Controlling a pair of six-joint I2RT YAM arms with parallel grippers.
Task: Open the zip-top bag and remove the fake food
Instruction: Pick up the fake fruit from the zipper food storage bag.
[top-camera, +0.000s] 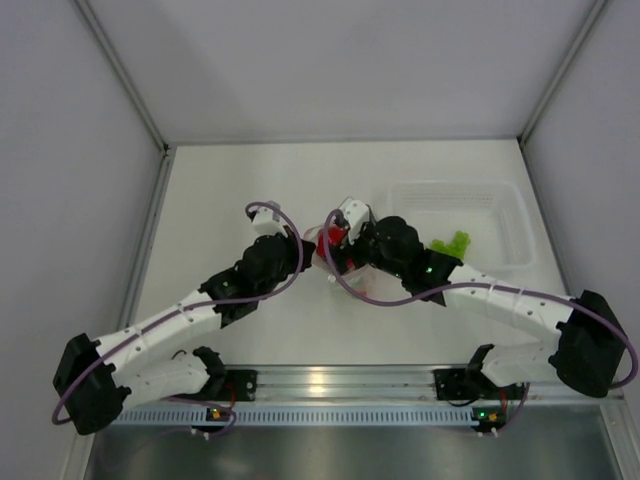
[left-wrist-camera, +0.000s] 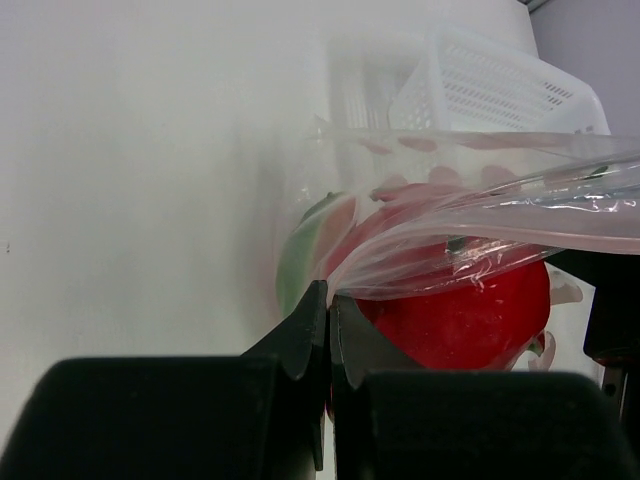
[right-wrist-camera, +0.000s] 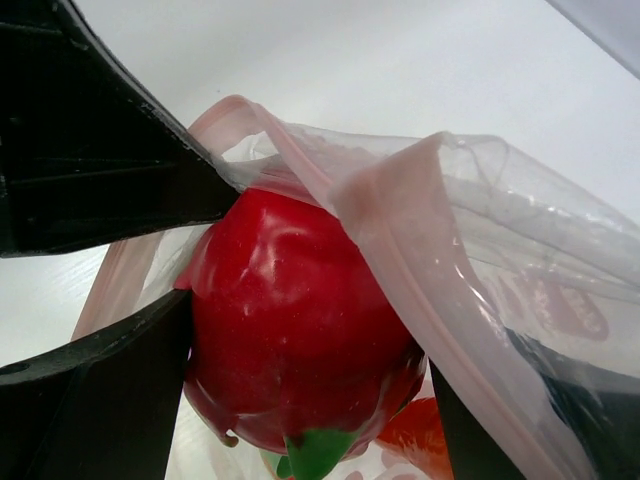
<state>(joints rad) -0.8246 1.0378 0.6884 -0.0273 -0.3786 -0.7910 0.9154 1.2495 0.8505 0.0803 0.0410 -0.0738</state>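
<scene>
The zip-top bag (right-wrist-camera: 520, 250) hangs over the middle of the table, its pinkish zip strip (right-wrist-camera: 400, 260) parted at the mouth. My left gripper (left-wrist-camera: 330, 296) is shut on the bag's edge, which is the clear film (left-wrist-camera: 480, 220). A red dragon fruit (right-wrist-camera: 300, 320) with a green tip (right-wrist-camera: 315, 455) sits in the bag's mouth. My right gripper (right-wrist-camera: 310, 335) is around this fruit, one finger (right-wrist-camera: 100, 390) on each side. A red-orange piece (right-wrist-camera: 420, 440) lies deeper in the bag. A green-rimmed slice (left-wrist-camera: 305, 255) shows through the film. From above, both grippers meet at the fruit (top-camera: 328, 240).
A clear rectangular tub (top-camera: 505, 215) stands at the back right, close behind the right arm, with green leafy pieces (top-camera: 452, 243) in it. The tub's gridded wall (left-wrist-camera: 490, 85) rises behind the bag. Grey walls enclose the table on three sides.
</scene>
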